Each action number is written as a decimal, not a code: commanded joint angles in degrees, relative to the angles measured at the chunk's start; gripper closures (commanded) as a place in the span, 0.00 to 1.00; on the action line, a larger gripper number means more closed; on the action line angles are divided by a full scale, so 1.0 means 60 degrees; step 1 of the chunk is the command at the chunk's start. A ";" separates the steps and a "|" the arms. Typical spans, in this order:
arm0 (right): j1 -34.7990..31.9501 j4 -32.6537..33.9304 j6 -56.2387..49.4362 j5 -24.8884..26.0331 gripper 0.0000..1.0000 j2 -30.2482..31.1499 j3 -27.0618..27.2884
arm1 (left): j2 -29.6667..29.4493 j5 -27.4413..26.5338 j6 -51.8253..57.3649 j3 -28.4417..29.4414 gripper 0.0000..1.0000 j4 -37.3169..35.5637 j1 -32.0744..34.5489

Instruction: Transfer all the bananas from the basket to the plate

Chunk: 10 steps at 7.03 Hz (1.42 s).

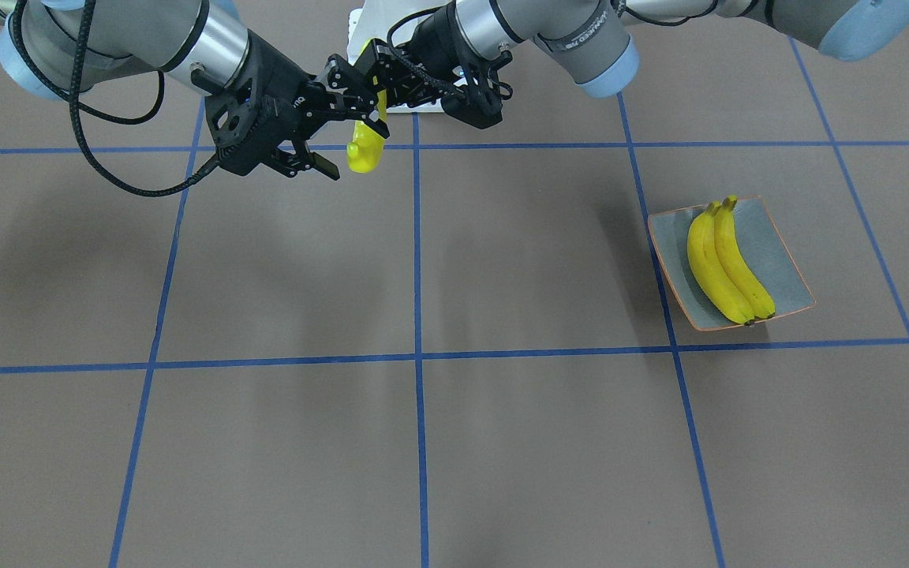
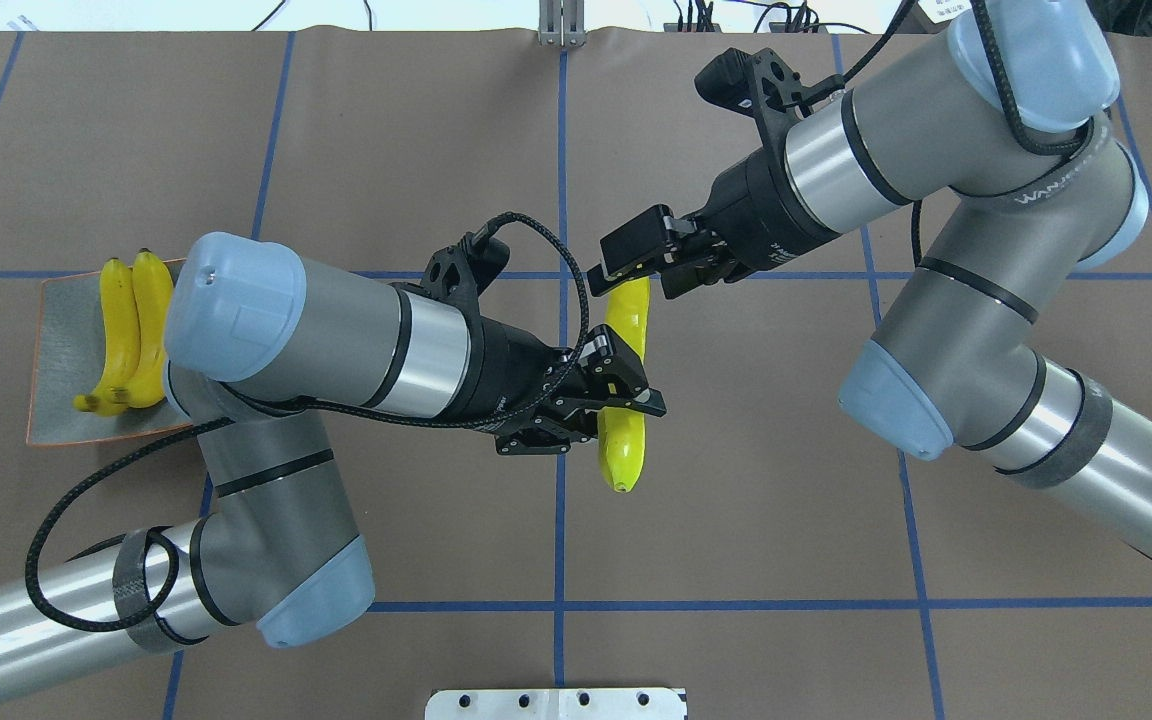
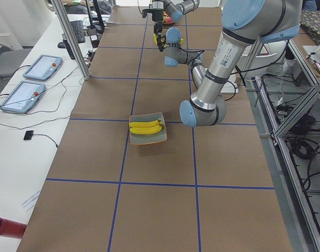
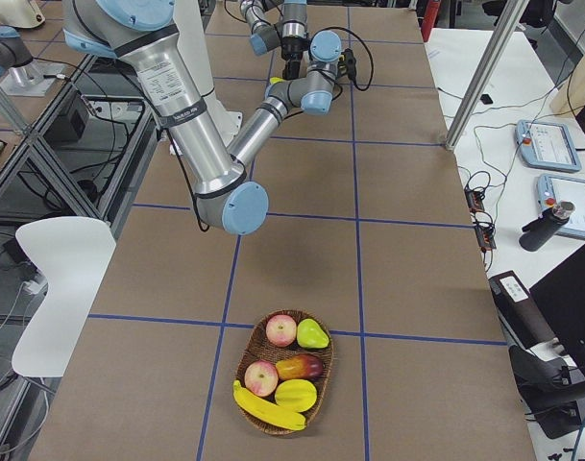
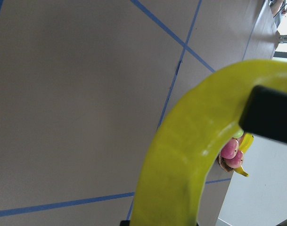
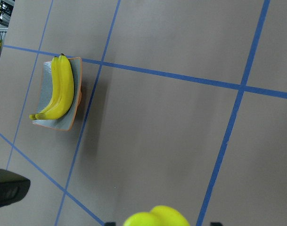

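1. Above the middle of the surface (image 2: 756, 500), the left gripper (image 2: 626, 388) is clenched on the pale banana (image 2: 622, 450). The right gripper (image 2: 641, 270) stands released at its other end.
2. It looks like the hand-over step.
3. Next, I'd say, the left arm carries it to the plate (image 2: 61, 310) and sets it beside the two bananas (image 2: 131, 330) there.

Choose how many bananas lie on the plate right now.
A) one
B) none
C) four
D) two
D: two bananas lie side by side on the plate, while a third banana is held above the table in the fingers of the left gripper.
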<state>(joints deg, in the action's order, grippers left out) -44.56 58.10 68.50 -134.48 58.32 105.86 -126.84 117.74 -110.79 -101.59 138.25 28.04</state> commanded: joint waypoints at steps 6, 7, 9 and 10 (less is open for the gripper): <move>-0.0979 -0.0104 0.1269 -0.0059 0.01 0.0327 0.0169 | 0.1548 -0.0024 -0.0080 0.0305 1.00 -0.0043 0.0861; -0.1053 -0.0104 0.1269 -0.0029 0.01 0.0590 0.0169 | 0.2251 -0.0009 -0.0123 0.0160 1.00 -0.0014 0.1314; -0.1083 -0.0075 0.1269 0.0015 0.01 0.0622 0.0038 | 0.3773 0.0006 -0.0561 -0.0381 1.00 0.0103 0.2004; -0.1069 -0.0089 0.1269 0.0160 0.01 0.0753 0.0023 | 0.4303 0.0020 -0.0563 -0.0470 1.00 0.0103 0.2195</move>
<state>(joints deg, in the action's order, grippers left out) -50.99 57.58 76.10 -134.24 62.14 106.24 -105.51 117.78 -113.58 -103.33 138.73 39.42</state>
